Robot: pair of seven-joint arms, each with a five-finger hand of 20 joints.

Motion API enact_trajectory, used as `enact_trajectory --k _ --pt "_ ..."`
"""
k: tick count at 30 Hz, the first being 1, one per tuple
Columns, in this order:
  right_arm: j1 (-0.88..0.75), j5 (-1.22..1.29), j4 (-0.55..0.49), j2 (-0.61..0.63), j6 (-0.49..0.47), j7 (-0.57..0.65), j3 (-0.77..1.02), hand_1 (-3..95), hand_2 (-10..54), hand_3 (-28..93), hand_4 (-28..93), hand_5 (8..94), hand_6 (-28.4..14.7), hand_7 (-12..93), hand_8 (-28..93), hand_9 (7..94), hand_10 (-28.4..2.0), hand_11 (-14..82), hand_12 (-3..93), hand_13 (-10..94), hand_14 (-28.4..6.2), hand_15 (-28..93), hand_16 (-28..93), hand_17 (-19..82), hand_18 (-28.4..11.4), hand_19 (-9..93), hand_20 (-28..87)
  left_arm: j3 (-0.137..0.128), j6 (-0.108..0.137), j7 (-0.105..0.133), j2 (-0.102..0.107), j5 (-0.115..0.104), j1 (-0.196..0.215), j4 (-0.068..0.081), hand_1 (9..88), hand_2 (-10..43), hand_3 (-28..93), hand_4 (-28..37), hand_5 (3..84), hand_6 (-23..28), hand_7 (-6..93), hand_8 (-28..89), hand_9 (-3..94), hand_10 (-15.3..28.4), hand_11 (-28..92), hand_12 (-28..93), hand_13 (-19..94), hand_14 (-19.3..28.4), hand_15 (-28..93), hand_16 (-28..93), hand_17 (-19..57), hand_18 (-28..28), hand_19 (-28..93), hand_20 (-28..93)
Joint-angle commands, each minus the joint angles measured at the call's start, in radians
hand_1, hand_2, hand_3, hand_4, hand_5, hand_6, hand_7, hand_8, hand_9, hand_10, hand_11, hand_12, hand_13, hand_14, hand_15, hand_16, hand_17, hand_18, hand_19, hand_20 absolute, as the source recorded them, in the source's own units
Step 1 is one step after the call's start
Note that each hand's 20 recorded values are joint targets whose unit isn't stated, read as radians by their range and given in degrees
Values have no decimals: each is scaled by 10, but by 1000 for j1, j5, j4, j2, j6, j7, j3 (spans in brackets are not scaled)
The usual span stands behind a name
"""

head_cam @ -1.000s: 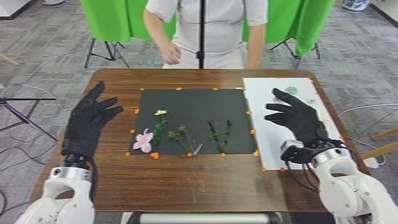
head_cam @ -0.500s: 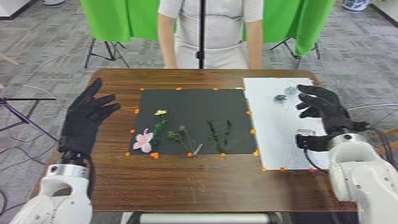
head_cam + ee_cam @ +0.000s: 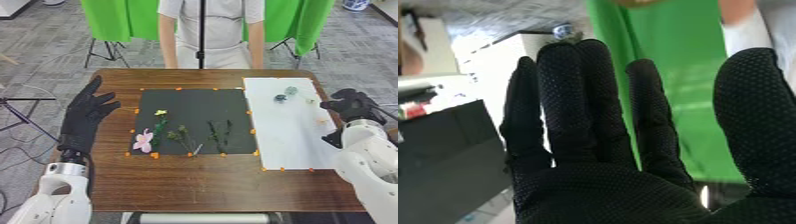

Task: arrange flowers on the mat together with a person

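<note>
My left hand (image 3: 83, 116) is at the table's left side, left of the dark mat (image 3: 184, 107), fingers straight. Past the right edge of the white sheet, my right hand (image 3: 355, 106) is held open and empty; in the right wrist view the hand (image 3: 598, 185) has its fingers extended. Along the mat's near half lie a pink flower (image 3: 143, 141), a yellow flower (image 3: 161, 113) on a green stem, and thin green sprigs (image 3: 183, 136) beside darker ones (image 3: 218, 134). The white sheet (image 3: 289, 137) bears a dark bluish flower (image 3: 280, 98), a pale green one (image 3: 291, 90) and a faint orange one (image 3: 322, 121).
Orange marks (image 3: 155, 155) line the mat and the sheet. Across the table (image 3: 204, 185) a person stands behind a thin black pole (image 3: 201, 40), arms down, in front of a green cloth (image 3: 306, 22).
My right hand has moved outward to the right from over the white sheet, uncovering small flowers there. The person's bent arm now hangs down. The left hand has barely shifted.
</note>
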Motion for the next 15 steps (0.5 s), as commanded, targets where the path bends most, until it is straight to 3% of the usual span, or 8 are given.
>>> enact_trajectory --k 1,15 --pt "36 -59 62 20 -63 -5 -71 283 -54 771 -234 448 20 208 -129 535 -180 408 194 519 -167 711 143 175 -244 682 273 11 5 12 9 -10 -5 1 215 37 765 -283 309 34 81 -74 348 184 262 111 263 262 555 -94 -64 245 501 178" --pt "122 -129 188 34 -87 -12 -219 330 -78 783 -240 464 33 250 -146 548 -164 354 190 530 -158 655 129 167 -247 659 247 16 1 30 16 -11 6 5 220 35 772 -283 309 34 81 -74 349 186 263 110 263 263 557 -95 -64 240 500 178"
